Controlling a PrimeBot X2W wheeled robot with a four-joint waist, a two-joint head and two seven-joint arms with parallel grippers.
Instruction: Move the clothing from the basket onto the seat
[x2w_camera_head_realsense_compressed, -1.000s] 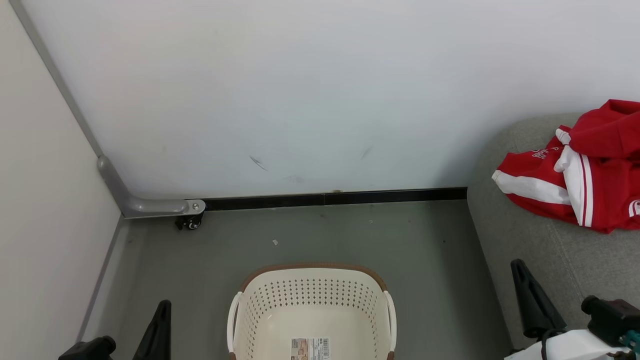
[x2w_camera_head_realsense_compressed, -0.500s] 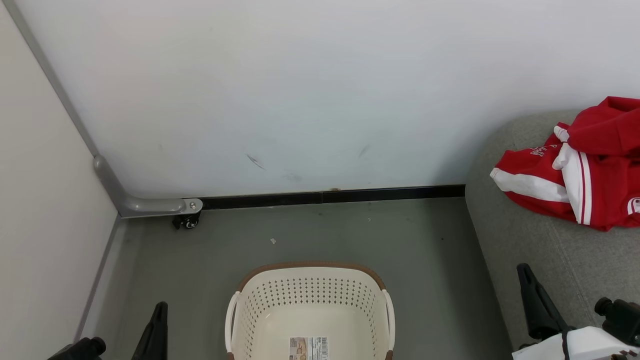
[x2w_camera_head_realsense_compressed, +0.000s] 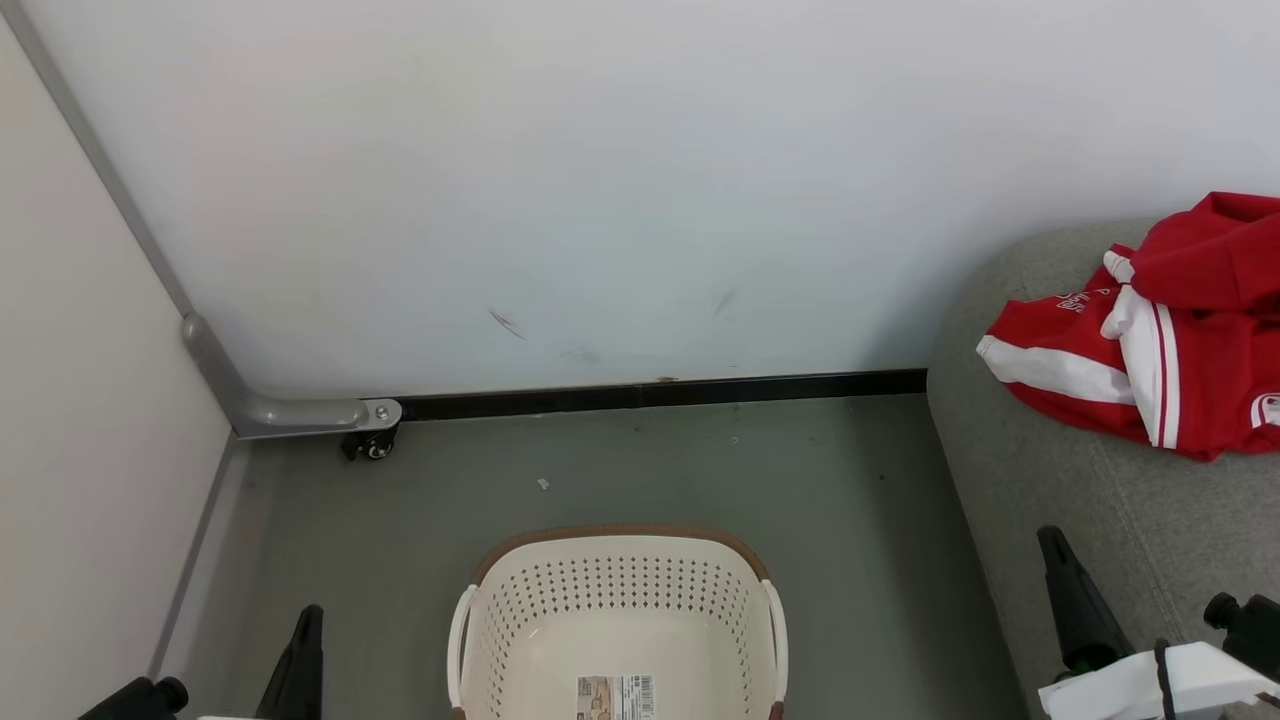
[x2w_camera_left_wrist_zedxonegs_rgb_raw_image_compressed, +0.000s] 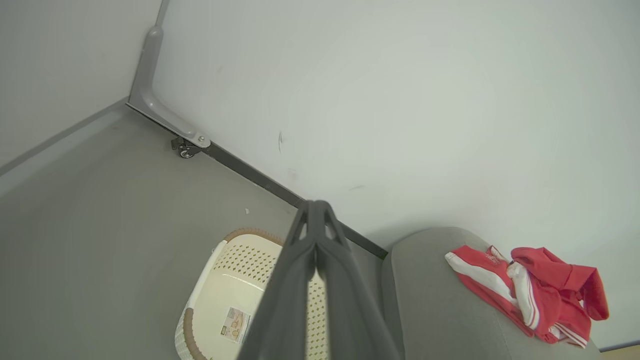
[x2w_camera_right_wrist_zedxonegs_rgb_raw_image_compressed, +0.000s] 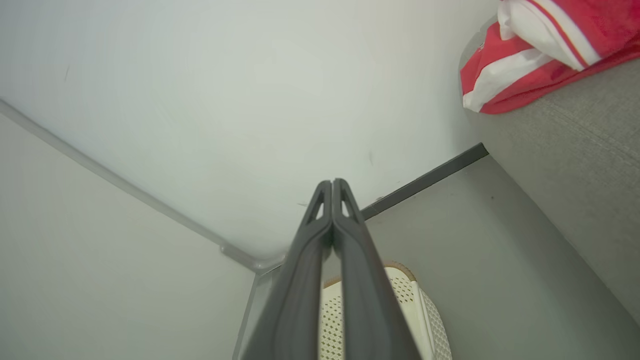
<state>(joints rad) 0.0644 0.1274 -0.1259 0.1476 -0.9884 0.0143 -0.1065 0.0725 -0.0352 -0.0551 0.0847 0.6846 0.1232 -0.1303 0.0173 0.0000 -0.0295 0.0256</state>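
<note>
The red clothing (x2w_camera_head_realsense_compressed: 1165, 345) with white stripes lies heaped on the grey seat (x2w_camera_head_realsense_compressed: 1060, 480) at the right; the left wrist view shows the clothing (x2w_camera_left_wrist_zedxonegs_rgb_raw_image_compressed: 530, 290) on the seat (x2w_camera_left_wrist_zedxonegs_rgb_raw_image_compressed: 430, 300) too. On the floor at bottom centre stands the cream basket (x2w_camera_head_realsense_compressed: 620, 600) with only a barcode sticker on its bottom. My left gripper (x2w_camera_head_realsense_compressed: 308, 612) is shut at the lower left, left of the basket. Over the seat near its left edge, my right gripper (x2w_camera_head_realsense_compressed: 1048, 535) is shut at the lower right. Both wrist views show the fingers pressed together with nothing between them.
A white wall (x2w_camera_head_realsense_compressed: 600, 180) runs behind, with a black baseboard (x2w_camera_head_realsense_compressed: 660, 392). A grey metal bracket with a caster (x2w_camera_head_realsense_compressed: 370, 445) sits in the left corner beside a side panel (x2w_camera_head_realsense_compressed: 90, 420). Grey floor (x2w_camera_head_realsense_compressed: 700, 470) lies between basket and wall.
Both grippers have sunk toward the bottom edge of the head view. The picture has shifted slightly, so the camera moved. The clothing and the basket stay put.
</note>
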